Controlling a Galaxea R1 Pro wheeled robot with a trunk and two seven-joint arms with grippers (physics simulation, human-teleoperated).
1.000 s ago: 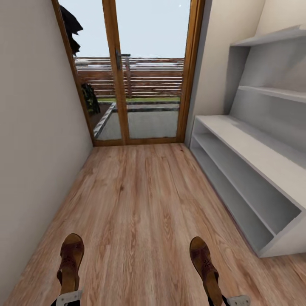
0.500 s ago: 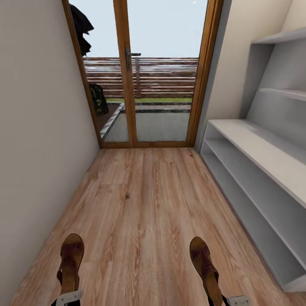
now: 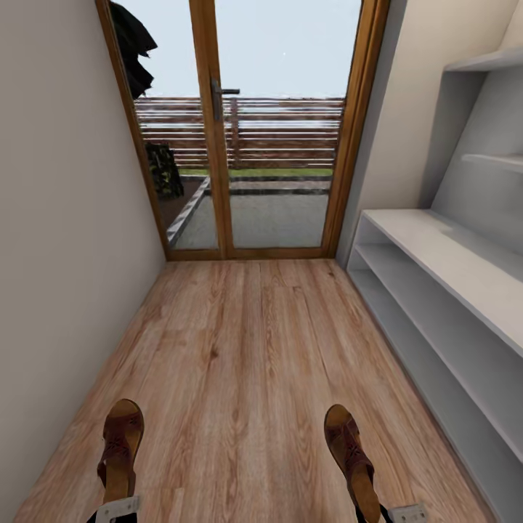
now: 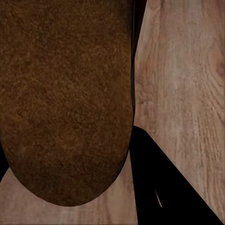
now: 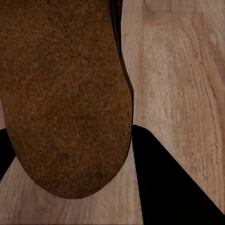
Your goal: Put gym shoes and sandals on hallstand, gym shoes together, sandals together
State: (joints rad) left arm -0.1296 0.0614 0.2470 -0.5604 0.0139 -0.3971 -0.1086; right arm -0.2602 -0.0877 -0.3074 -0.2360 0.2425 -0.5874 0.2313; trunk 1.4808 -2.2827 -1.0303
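Over the last second my head view has swung and crept forward: the wood-framed glass door [image 3: 276,131] ahead looms larger and the near end of the pale grey-white hallstand with its two open shelf levels [image 3: 443,290] has slid out past the right edge. That is the camera and base moving, not the furniture. It tells me I am rolling up the corridor alongside the rack, which sits close on my right.

Both dark brown strappy leather sandals are off the light brown wood-plank corridor floor [image 3: 247,349] and riding with me. The left sandal [image 3: 120,450] hangs in front of my left gripper [image 3: 116,508], the right sandal [image 3: 351,454] in front of my right gripper [image 3: 407,514]. Each one's long axis runs roughly away from me, toe toward the door, straps up; the right one's heel leans slightly toward the rack. In the wrist views I see the rough brown sole of each, left [image 4: 65,98] and right [image 5: 63,93], with floor planks beyond.

The fingers themselves show on both sides of each sandal, and since both sandals keep their place against the grippers, I judge each pair clenched on a heel. I do not see the gym shoes here. Next I would turn toward the shelves and set the sandals side by side.
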